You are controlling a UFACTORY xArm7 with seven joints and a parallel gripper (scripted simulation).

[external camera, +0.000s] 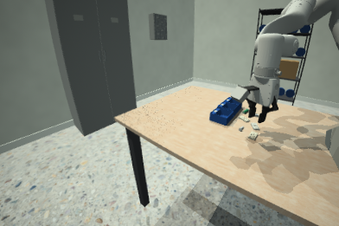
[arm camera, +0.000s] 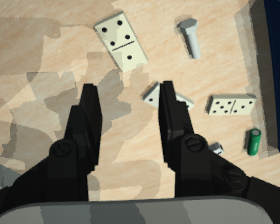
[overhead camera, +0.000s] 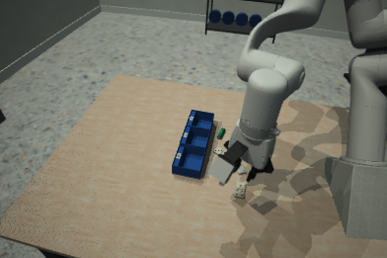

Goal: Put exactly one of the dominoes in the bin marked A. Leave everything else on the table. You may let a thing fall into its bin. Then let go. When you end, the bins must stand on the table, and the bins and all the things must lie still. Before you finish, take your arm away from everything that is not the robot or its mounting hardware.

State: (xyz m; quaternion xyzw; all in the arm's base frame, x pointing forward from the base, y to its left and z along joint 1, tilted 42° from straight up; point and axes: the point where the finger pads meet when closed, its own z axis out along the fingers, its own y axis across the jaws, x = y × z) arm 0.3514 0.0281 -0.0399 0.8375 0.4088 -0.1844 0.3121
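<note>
Three white dominoes lie on the table to the right of the blue three-compartment bin point(overhead camera: 193, 143). In the wrist view one domino point(arm camera: 122, 40) lies ahead of the fingers. A second point(arm camera: 165, 96) lies tilted, partly hidden behind the right finger. A third point(arm camera: 231, 104) lies further right. My gripper point(arm camera: 129, 99) hangs low over the table with its fingers partly open and bare wood between them. It stands right of the bin in the top view point(overhead camera: 247, 172). The bin's labels are too small to read.
A grey bolt point(arm camera: 189, 36) lies ahead to the right and a green battery point(arm camera: 255, 141) lies near the bin's edge point(arm camera: 277, 36). A small grey piece point(arm camera: 216, 148) shows beside the right finger. The arm's base point(overhead camera: 362, 195) stands at the table's right.
</note>
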